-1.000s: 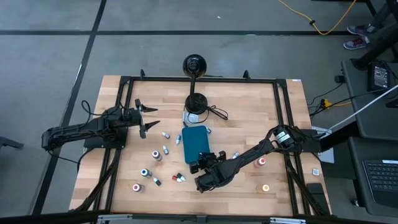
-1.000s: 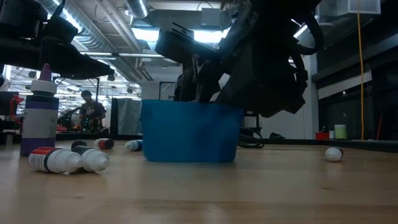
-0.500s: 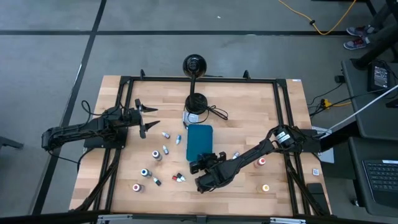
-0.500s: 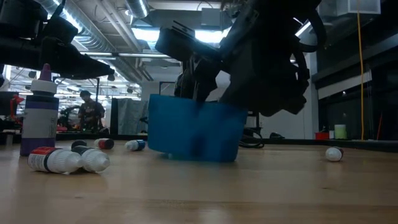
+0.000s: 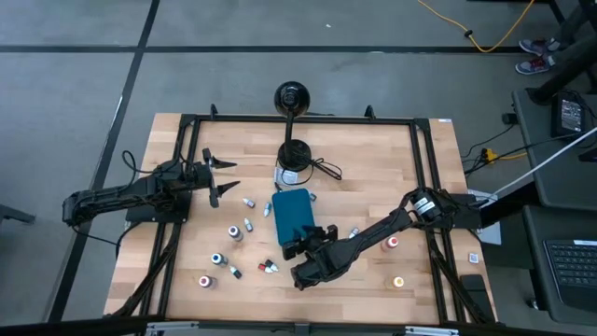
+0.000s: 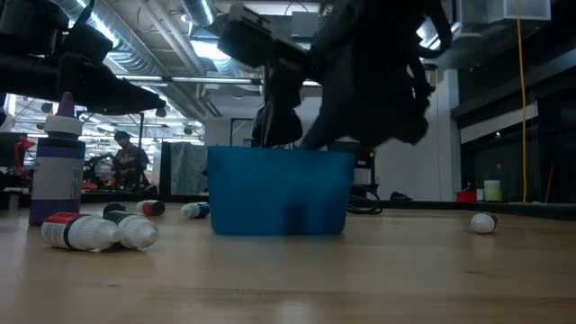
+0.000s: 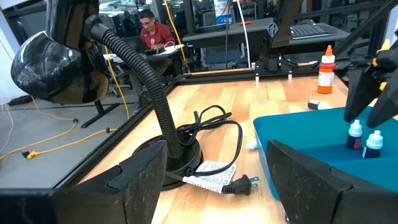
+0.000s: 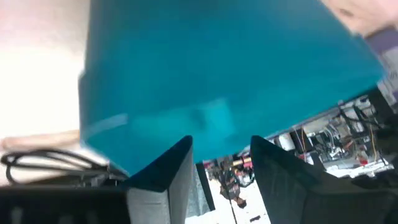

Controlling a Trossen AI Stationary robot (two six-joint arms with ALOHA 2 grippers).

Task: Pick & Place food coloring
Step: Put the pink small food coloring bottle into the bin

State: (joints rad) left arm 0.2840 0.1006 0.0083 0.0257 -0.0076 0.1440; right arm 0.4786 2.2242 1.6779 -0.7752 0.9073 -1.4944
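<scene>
The teal tray [image 5: 291, 210] stands flat on the wooden table near its middle. Two small food coloring bottles [image 7: 364, 138] stand inside it. Several more food coloring bottles [image 5: 241, 229] lie scattered to the tray's left and near side, and three [image 5: 393, 243] to its right. My right gripper [image 5: 300, 245] hangs just above the tray's near rim [image 6: 279, 153], open, with nothing between its fingers [image 8: 161, 177]. My left gripper [image 5: 219, 177] waits open at the table's left, pointing level toward the tray.
A black gooseneck lamp [image 5: 295, 154] stands just beyond the tray, its cord and plug [image 7: 217, 180] on the table. A tall purple bottle [image 6: 56, 171] stands upright at the near left. Black frame rails [image 5: 187, 121] run around the table. A person [image 7: 152, 28] sits far behind.
Half a second ago the tray was tipped, one end off the table. It has dropped back flat and now stands slightly askew. My right gripper has risen a little above the tray's rim.
</scene>
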